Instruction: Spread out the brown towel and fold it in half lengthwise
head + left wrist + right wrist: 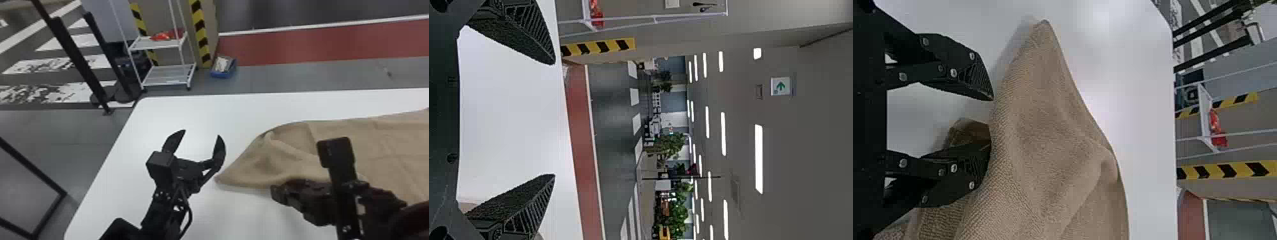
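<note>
The brown towel (pixel 376 140) lies on the right part of the white table, rumpled at its left end, which narrows to a pointed corner. Left of that corner, my left gripper (pixel 200 137) stands open with nothing between its fingers; the left wrist view also shows this gripper (pixel 554 120) wide apart. My right gripper (pixel 276 193) is at the towel's near edge. In the right wrist view the fingers of the right gripper (pixel 992 120) are apart, one against a fold of the towel (pixel 1048 135), the other above bare table beside it.
The white table's (pixel 127 153) left edge runs beside my left arm. Beyond the table stand a white wire rack (pixel 167 75) with red items, a blue bin (pixel 223 73) on the floor, striped posts and black poles at the left.
</note>
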Tool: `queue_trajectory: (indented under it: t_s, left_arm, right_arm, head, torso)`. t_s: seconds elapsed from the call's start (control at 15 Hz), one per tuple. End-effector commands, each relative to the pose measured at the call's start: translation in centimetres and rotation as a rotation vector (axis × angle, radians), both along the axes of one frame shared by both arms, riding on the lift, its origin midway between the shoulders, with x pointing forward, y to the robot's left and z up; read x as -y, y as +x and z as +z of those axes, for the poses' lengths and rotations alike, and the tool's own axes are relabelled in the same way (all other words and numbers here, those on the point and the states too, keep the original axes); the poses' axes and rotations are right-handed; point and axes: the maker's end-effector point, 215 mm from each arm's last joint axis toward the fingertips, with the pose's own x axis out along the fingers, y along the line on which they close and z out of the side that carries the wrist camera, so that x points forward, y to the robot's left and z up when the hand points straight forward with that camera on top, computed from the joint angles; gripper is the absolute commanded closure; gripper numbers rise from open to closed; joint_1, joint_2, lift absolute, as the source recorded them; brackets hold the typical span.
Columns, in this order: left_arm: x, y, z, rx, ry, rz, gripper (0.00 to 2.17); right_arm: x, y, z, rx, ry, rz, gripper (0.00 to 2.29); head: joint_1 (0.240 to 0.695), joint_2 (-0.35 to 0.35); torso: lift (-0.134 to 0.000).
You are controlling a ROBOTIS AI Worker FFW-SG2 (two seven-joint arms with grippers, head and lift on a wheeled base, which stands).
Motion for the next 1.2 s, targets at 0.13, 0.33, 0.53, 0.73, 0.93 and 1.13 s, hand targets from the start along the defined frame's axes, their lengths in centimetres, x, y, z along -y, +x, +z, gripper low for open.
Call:
queue_trajectory:
  t_s: [0.13, 0.33, 0.53, 0.73, 0.93, 1.13]
  left_arm:
    - [0.1, -0.2, 0.3, 0.004, 0.000, -0.003, 0.07]
    - [0.2, -0.3, 0.2, 0.002, 0.001, -0.003, 0.07]
    - [0.1, -0.5, 0.2, 0.001, 0.005, -0.002, 0.07]
    - [0.0, -0.7, 0.3, 0.001, 0.005, -0.002, 0.07]
    - [0.7, -1.2, 0.8, 0.008, -0.004, -0.014, 0.07]
    - [1.0, -1.9, 0.5, -0.022, -0.028, -0.014, 0.08]
  right_arm:
    - [1.2, 1.8, 2.7, 0.051, 0.052, -0.040, 0.06]
    - [2.3, 6.3, 4.1, 0.155, 0.037, -0.100, 0.06]
    - [5.3, 8.7, 3.4, 0.177, 0.012, -0.166, 0.07]
    - [9.6, 8.7, 5.5, 0.255, 0.033, -0.238, 0.07]
    - [17.7, 8.8, 6.8, 0.339, -0.005, -0.328, 0.08]
    - [27.6, 7.2, 6.9, 0.384, -0.054, -0.425, 0.09]
  head:
    - [0.695, 0.229]
    - [0.695, 0.212]
    - [0.695, 0.184]
    - [0.695, 0.160]
    - [0.695, 0.106]
    - [0.695, -0.002]
  torso:
    - [-0.128]
    - [-0.128]
    - [-0.128]
    - [-0.128]
    - [-0.128]
    - [-0.128]
